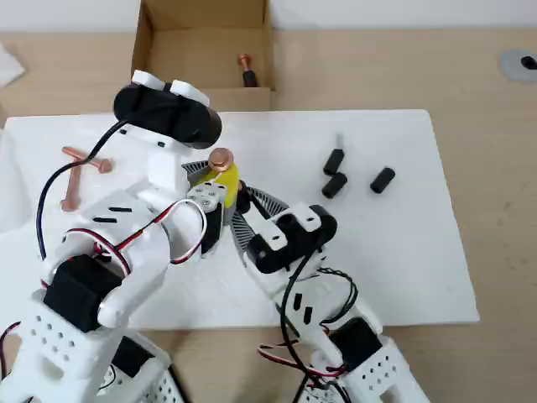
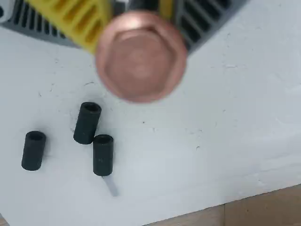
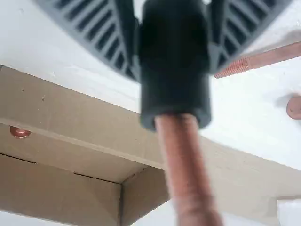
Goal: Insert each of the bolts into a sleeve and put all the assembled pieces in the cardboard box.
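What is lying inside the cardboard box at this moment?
One assembled piece, a copper bolt in a black sleeve, lies in the cardboard box. The right arm covers the box's near corner, so that part cannot be seen.

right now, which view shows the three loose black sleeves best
The left wrist view: the three loose black sleeves lie near, unblocked, open ends visible. The high view shows them farther off, from above.
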You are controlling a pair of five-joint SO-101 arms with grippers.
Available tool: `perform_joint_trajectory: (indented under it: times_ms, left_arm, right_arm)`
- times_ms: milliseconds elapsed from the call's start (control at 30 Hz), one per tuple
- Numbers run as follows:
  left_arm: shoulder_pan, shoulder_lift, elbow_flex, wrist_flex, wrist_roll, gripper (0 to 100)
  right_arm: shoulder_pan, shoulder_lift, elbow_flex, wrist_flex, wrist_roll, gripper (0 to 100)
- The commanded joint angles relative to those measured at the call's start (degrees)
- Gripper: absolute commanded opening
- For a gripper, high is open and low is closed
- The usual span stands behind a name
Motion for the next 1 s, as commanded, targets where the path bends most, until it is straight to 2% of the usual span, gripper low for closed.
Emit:
perform_joint_trajectory:
  times_ms: [0, 267, 633, 867, 967]
  left_arm:
    - [1.1, 0.0, -2.9, -0.1, 0.3, 1]
    - [0.9, 0.0, 0.0, -0.5, 0.1, 1]
    - [0.8, 0.0, 1.1, -0.4, 0.4, 11]
    - [0.6, 0.0, 2.5, -0.1, 0.5, 13]
    - [-2.0, 0.0, 1.6, -0.1, 0.6, 13]
  right_arm:
    - [0.0, -2.4, 0.0, -0.1, -0.3, 0.9]
    - [0.0, -2.3, 0.0, -0.1, -0.3, 0.9]
    - [0.1, -2.3, 0.0, -0.1, -0.3, 0.9]
    - [0.1, -2.3, 0.0, 0.0, -0.3, 0.9]
    - [0.1, -2.2, 0.0, 0.0, -0.3, 0.9]
